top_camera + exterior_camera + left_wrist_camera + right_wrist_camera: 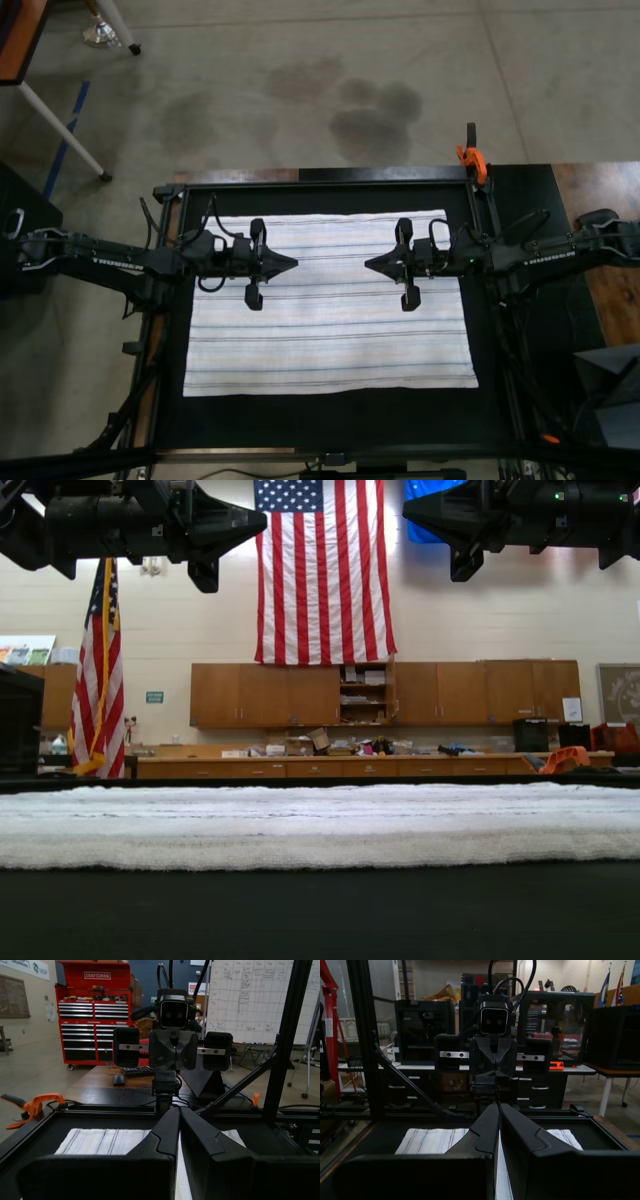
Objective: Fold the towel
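The towel (330, 340) lies spread flat on the black work surface (330, 420), white with thin grey-blue stripes running across it. My left gripper (294, 263) is shut and empty over the towel's far half, on the top view's left. My right gripper (368, 264) is also shut and empty, pointing at it tip to tip across a small gap. In the exterior view both grippers, left (263, 520) and right (406, 508), hang well above the towel (320, 825). Each wrist view shows closed fingers (167, 1132) (487, 1130) over the towel (100, 1141) (430, 1140).
A black frame (320, 185) borders the work surface. An orange clamp (471, 157) grips its far corner on the top view's right, also seen in the left wrist view (35, 1106). Wooden tabletop (600, 210) lies beyond the frame, and bare concrete floor (300, 90) beyond that.
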